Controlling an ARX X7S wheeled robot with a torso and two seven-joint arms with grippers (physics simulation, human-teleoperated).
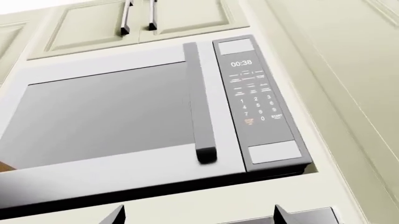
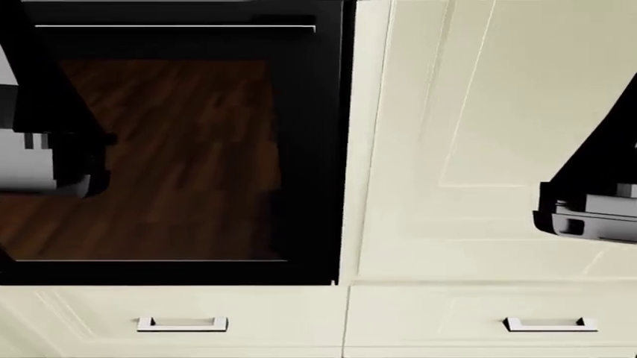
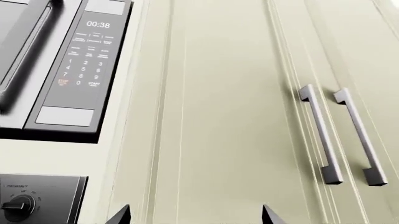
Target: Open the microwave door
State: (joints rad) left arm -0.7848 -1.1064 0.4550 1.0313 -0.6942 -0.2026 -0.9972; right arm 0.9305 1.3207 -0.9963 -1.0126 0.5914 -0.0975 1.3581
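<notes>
Both grippers' fingertips barely show, spread apart and holding nothing, below the microwave (image 1: 156, 121) recessed among cream cabinets, door shut; its rigid vertical bar handle (image 1: 198, 102), beside the keypad (image 1: 254, 100), looks the place to grip, likely pulling stiffly.

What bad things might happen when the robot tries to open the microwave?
The door handle is a narrow bar right beside the keypad, so a reach that strays could press buttons instead. The head view shows only the oven window below, not the microwave, so aiming likely relies on the wrist views. The handle could slip from the jaws mid-pull.
</notes>
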